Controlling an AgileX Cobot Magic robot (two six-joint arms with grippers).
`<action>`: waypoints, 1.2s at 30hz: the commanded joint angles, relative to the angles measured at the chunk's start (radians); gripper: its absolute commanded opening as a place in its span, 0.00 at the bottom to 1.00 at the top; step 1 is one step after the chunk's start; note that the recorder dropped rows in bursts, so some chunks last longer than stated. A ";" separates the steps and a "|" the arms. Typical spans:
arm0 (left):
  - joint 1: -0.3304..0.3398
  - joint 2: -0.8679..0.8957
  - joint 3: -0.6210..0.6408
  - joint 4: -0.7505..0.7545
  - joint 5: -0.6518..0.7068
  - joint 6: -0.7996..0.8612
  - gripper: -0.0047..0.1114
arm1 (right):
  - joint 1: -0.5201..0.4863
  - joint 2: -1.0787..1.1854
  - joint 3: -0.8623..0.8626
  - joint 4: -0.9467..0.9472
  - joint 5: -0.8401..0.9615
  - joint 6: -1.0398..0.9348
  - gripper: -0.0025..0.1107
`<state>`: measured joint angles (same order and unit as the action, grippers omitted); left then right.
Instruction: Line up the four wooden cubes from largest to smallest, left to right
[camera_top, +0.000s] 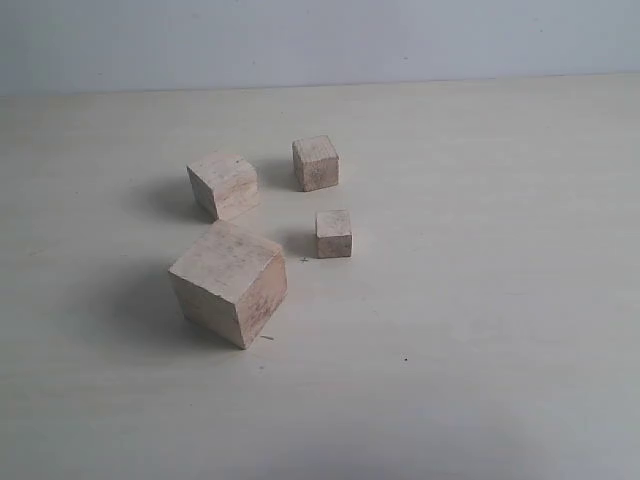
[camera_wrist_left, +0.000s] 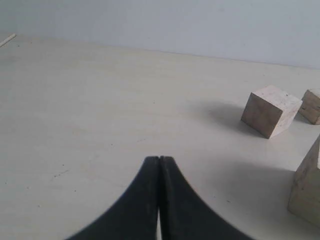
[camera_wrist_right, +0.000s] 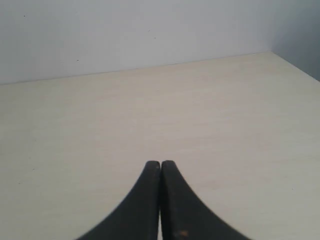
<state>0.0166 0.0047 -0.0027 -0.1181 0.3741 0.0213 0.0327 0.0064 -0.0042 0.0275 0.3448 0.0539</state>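
Four pale wooden cubes sit scattered on the table in the exterior view. The largest cube (camera_top: 229, 283) is nearest the front, turned at an angle. Behind it lies the second-largest cube (camera_top: 223, 185), and to its right the third cube (camera_top: 316, 163). The smallest cube (camera_top: 334, 234) sits in front of the third. No gripper shows in the exterior view. My left gripper (camera_wrist_left: 159, 159) is shut and empty, with the second-largest cube (camera_wrist_left: 271, 110), an edge of the largest cube (camera_wrist_left: 308, 186) and the third cube (camera_wrist_left: 312, 106) off to one side. My right gripper (camera_wrist_right: 160, 163) is shut, over bare table.
The pale table (camera_top: 480, 300) runs back to a light grey wall (camera_top: 320, 40). The right wrist view shows the table's far corner (camera_wrist_right: 272, 52) where two walls meet.
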 joint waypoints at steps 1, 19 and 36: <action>-0.007 -0.005 0.003 0.003 -0.014 0.002 0.04 | 0.001 -0.006 0.004 0.000 -0.005 -0.001 0.02; -0.007 -0.005 0.003 0.003 -0.014 0.002 0.04 | 0.001 -0.006 0.004 0.000 -0.177 -0.001 0.02; -0.007 -0.005 0.003 0.003 -0.014 0.002 0.04 | 0.001 -0.006 0.004 0.000 -0.576 0.004 0.02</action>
<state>0.0166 0.0047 -0.0027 -0.1173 0.3741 0.0213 0.0327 0.0064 -0.0042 0.0275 -0.1164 0.0539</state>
